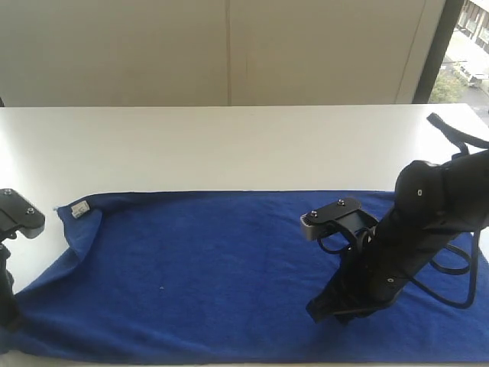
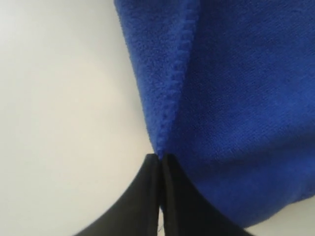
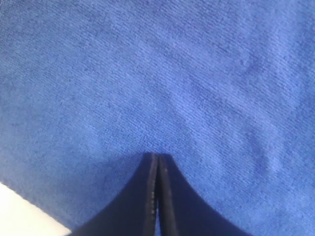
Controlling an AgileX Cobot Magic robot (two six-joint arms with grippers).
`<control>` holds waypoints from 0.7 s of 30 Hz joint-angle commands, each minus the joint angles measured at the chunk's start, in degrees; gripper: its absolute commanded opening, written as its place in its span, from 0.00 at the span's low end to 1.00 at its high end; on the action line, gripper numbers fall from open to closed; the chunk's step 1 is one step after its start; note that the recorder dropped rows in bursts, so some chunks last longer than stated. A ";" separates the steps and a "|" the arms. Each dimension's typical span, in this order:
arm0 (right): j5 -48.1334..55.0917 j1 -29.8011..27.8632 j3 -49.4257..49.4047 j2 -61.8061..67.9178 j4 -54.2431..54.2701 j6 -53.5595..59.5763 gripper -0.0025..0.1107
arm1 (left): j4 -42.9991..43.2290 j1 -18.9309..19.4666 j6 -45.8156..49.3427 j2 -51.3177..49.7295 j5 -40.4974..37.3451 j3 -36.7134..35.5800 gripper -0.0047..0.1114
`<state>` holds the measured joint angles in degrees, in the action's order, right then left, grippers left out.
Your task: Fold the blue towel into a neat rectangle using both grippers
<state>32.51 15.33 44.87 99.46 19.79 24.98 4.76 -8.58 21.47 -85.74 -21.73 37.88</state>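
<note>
While left gripper (image 2: 161, 159) pinches its hem, blue towel (image 1: 214, 267) lies spread.

— Where can I get through?
— The bare table (image 1: 229, 145) across the upper half of the frame is open to me, and so is the middle of the blue towel (image 1: 199, 267).
— And in the way?
— My right arm (image 1: 416, 229) fills the lower right; my left gripper (image 1: 8, 317) sits at the lower left edge.
</note>
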 commanded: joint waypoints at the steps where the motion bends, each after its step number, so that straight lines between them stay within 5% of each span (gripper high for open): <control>1: -0.08 0.16 -0.64 1.67 -0.32 0.73 0.02 | 1.97 -0.13 -0.33 0.04 -1.81 0.17 0.04; 3: 0.02 0.16 -0.64 1.67 -0.32 0.73 0.02 | 3.10 -0.13 -0.97 0.04 -2.30 0.17 0.06; 9: 0.80 0.16 -0.64 1.77 -0.32 0.73 0.02 | 6.80 -0.13 -2.63 0.04 -2.30 0.17 0.48; 11: 0.80 0.16 -0.64 1.77 -0.32 0.73 0.02 | 9.54 -0.13 -4.97 0.04 -2.67 0.84 0.56; 16: 0.48 0.16 -0.64 1.89 -0.32 0.73 0.02 | 10.27 -0.13 -16.10 0.68 -1.93 6.47 0.63; 21: 0.50 0.16 -0.64 1.89 -0.21 0.73 0.02 | 9.75 -0.13 -23.32 -2.05 -1.66 16.05 0.58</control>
<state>32.78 15.33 45.01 99.56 19.79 24.98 14.81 -8.58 1.34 -86.06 -23.28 49.62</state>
